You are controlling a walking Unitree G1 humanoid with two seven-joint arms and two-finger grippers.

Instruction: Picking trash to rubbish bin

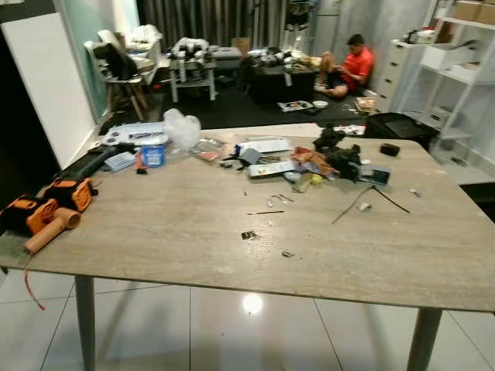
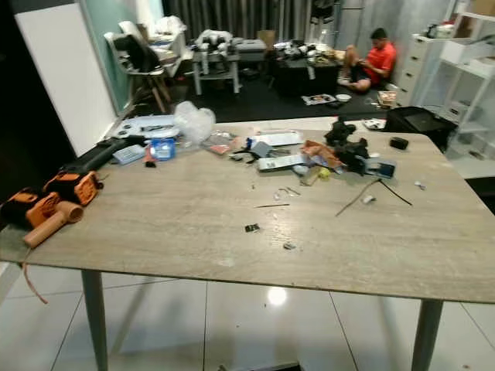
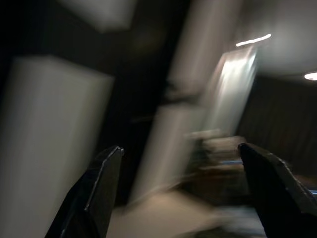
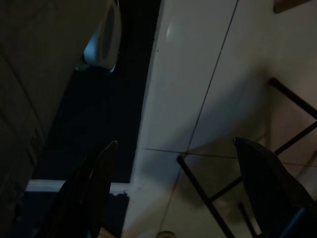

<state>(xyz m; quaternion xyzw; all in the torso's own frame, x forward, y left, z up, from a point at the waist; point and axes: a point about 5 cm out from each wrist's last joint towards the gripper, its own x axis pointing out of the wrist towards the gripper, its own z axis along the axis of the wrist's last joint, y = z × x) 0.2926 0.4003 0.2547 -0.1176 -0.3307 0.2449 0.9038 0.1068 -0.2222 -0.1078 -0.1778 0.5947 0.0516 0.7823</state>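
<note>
Grey wood-grain laminate covers the big rectangular table (image 1: 193, 232), which stands on grey metal legs over glossy white floor tiles (image 1: 232, 317). Beyond it, at the back of the room, a person in a red shirt (image 1: 357, 63) sits on the dark floor. On the table's left end lie orange and black power tools (image 1: 50, 209); no brand on them can be read. A crumpled clear plastic bag (image 1: 182, 127) sits at the far left side, with a small blue and white round container (image 1: 153, 155) just beside it; its label is too small to read. Toward the far middle, a heap of mixed litter (image 1: 309, 162) spreads out: papers, wrappers and black tangled parts, touching one another. A thin black stick (image 1: 352, 204) lies at an angle near the heap. Closer in, small dark scraps (image 1: 248, 234) are scattered on bare tabletop, well apart from the heap.

The left gripper (image 3: 181, 193) has its two black fingers spread wide, holding nothing, against a blurred dim room. The right gripper (image 4: 176, 188) is likewise spread wide with nothing between its fingers, above white tiles and a thin black frame (image 4: 287, 144).
</note>
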